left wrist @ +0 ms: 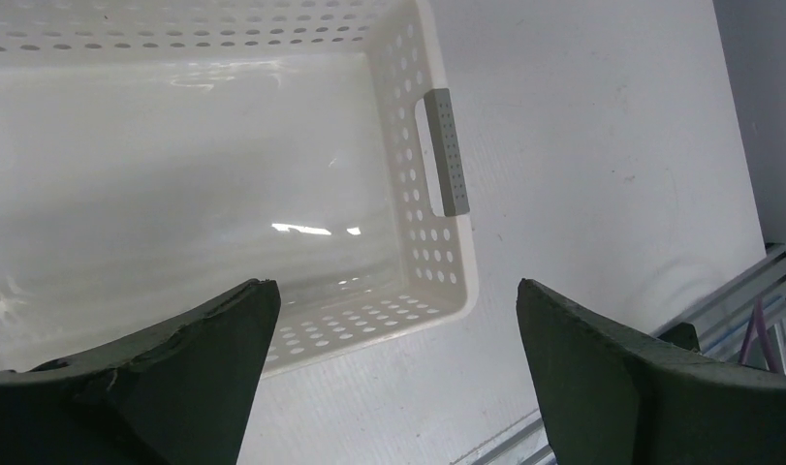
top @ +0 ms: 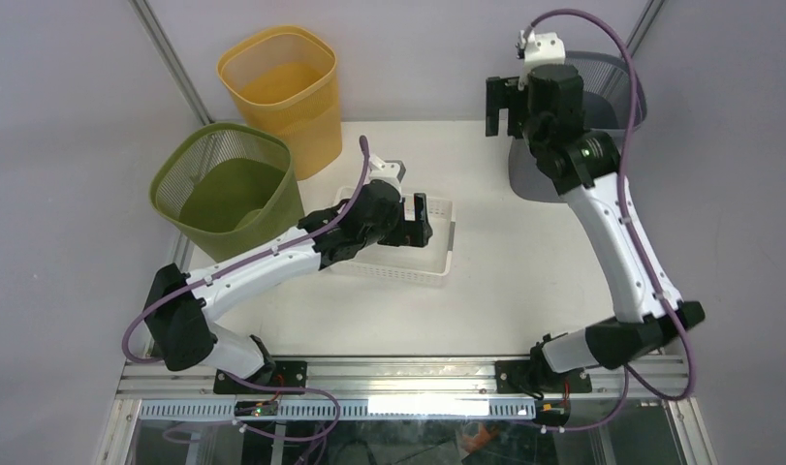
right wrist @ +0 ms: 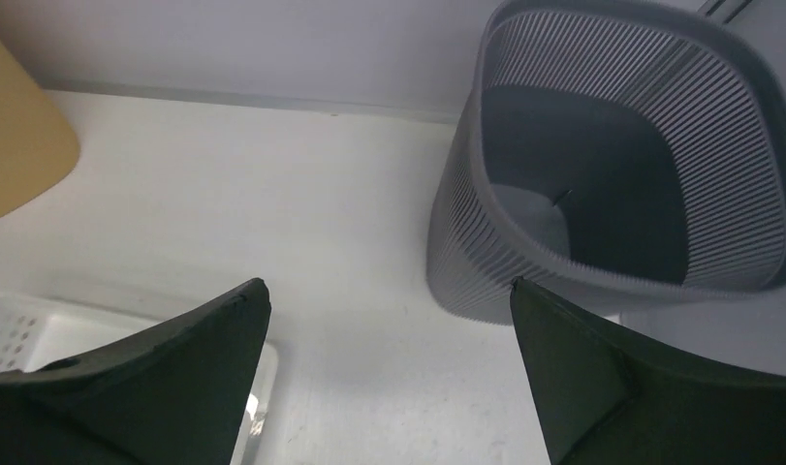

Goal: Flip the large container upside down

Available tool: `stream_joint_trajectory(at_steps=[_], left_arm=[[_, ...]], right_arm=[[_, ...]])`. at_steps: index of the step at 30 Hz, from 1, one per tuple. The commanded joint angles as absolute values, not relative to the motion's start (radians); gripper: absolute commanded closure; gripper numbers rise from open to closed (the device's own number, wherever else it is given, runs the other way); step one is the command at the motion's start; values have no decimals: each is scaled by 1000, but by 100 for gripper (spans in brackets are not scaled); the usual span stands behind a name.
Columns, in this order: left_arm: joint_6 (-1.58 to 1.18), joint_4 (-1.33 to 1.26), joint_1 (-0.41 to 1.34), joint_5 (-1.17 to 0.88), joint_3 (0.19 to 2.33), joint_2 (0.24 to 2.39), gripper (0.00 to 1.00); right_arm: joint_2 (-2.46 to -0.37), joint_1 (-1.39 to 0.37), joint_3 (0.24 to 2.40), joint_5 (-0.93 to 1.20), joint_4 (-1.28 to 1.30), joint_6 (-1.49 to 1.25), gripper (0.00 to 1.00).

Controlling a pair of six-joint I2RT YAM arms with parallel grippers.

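Four containers stand upright on the white table: a yellow bin (top: 301, 116) at the back left, a green mesh bin (top: 272, 208) in front of it, a grey slatted bin (top: 529, 179) at the back right, and a low white perforated basket (top: 408, 269) in the middle. My left gripper (top: 423, 221) is open and empty above the basket's right end; in the left wrist view the basket's wall (left wrist: 408, 165) and grey handle (left wrist: 447, 150) lie ahead of the gripper (left wrist: 396, 291). My right gripper (top: 502, 121) is open and empty, raised just left of the grey bin (right wrist: 486, 97), which takes up the upper right of the right wrist view.
The table's back edge meets the grey wall behind the bins. A metal rail (top: 408, 373) runs along the near edge by the arm bases. Bare tabletop (top: 524, 281) lies right of the basket. The yellow bin's side (right wrist: 20, 145) shows in the right wrist view.
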State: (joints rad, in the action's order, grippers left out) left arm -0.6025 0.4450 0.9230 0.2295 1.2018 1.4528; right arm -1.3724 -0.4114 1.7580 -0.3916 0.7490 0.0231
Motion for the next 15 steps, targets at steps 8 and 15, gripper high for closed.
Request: stream_joint_trajectory(at_steps=[8,15], left_arm=[[-694,378,929,233,1121,1336,1],[-725,376,929,226,1073,1290,1]], right_arm=[[-1709,-215,2080,-325,780,190,3],[-1812,-108,2126,-120,825,134,7]])
